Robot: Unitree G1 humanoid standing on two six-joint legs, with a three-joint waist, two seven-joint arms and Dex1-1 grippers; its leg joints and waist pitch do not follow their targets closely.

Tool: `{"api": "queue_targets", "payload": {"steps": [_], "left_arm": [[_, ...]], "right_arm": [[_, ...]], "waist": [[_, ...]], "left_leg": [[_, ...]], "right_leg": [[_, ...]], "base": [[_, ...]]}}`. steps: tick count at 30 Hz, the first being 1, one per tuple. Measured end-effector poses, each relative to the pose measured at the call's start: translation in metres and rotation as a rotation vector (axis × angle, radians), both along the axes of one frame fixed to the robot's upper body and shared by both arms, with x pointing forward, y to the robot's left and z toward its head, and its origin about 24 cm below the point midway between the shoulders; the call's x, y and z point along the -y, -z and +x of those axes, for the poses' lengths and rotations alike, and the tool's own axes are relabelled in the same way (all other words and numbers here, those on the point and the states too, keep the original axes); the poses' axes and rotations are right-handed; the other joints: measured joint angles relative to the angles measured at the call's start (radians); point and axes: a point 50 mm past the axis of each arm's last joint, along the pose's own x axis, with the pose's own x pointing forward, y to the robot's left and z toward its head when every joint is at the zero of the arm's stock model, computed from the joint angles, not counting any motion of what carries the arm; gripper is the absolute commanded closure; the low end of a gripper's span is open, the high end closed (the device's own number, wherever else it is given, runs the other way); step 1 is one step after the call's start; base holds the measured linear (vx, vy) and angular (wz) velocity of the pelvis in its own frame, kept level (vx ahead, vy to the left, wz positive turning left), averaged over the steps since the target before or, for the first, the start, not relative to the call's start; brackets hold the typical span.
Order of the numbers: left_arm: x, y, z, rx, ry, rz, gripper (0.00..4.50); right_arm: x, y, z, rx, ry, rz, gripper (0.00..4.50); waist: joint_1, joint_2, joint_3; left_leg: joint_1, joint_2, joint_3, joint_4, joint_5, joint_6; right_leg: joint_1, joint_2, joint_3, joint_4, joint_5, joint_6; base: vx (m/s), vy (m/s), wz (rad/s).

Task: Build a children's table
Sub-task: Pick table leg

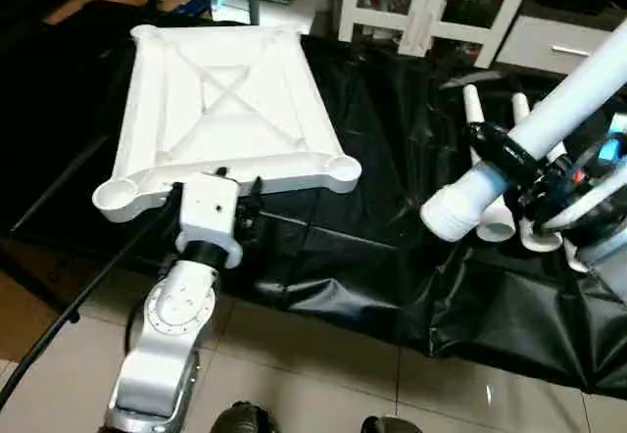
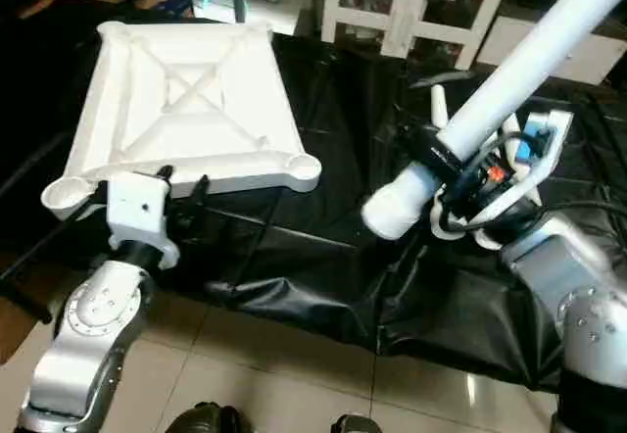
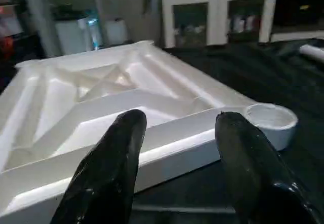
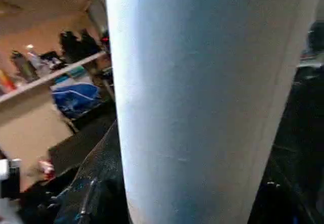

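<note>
The children's table's white tabletop lies upside down on the black-draped work table, its X ribs facing up. My left gripper stands open at the tabletop's near rim, between the two near corner sockets, with one black finger to each side and nothing held. On the right, my right gripper is shut on a long white tube leg. That leg hangs tilted above the drape, its thick lower end pointing toward the tabletop.
More white legs lie on the black drape under my right arm. A white glass-door cabinet stands behind the table. A black cable runs past my left forearm, and tiled floor lies below the table's front edge.
</note>
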Motion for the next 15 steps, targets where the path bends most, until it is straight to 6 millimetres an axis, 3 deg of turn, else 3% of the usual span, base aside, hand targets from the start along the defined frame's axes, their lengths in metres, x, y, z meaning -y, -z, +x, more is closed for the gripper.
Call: {"api": "queue_targets", "payload": {"steps": [4,8,11,15], "left_arm": [[0.002,-0.003,0.001,0.010,0.006,-0.009,1.99],[0.003,-0.003,0.001,0.011,0.013,-0.011,1.99],[0.004,-0.004,0.002,0.013,0.020,-0.012,1.99],[0.005,-0.004,0.002,0.013,0.026,-0.012,1.99]], "right_arm": [[0.002,0.000,0.003,0.006,0.059,-0.089,2.67],[-0.006,0.008,0.007,0.011,0.093,-0.220,2.67],[-0.006,0.008,0.008,0.024,0.114,-0.233,2.67],[-0.006,0.008,0.008,0.032,0.118,-0.236,2.67]], "waist": [[0.000,0.000,0.000],[-0.011,0.002,0.001],[-0.022,0.002,0.001],[-0.026,0.004,-0.002]], "left_leg": [[0.007,0.003,0.001,-0.013,0.000,0.000],[0.041,0.011,0.003,-0.036,-0.001,-0.001],[0.054,0.012,0.007,-0.042,-0.003,-0.003],[0.057,0.011,0.008,-0.049,-0.017,0.013]], "right_leg": [[0.001,-0.001,-0.009,-0.006,-0.003,0.005],[0.033,0.001,-0.027,-0.035,-0.009,0.011],[0.049,0.001,-0.028,-0.043,-0.009,0.011],[0.056,0.003,-0.032,-0.050,-0.018,0.000]], "base": [[0.000,0.000,0.00],[0.060,-0.011,-0.07],[0.109,-0.009,0.00],[0.137,-0.004,0.02]]}}
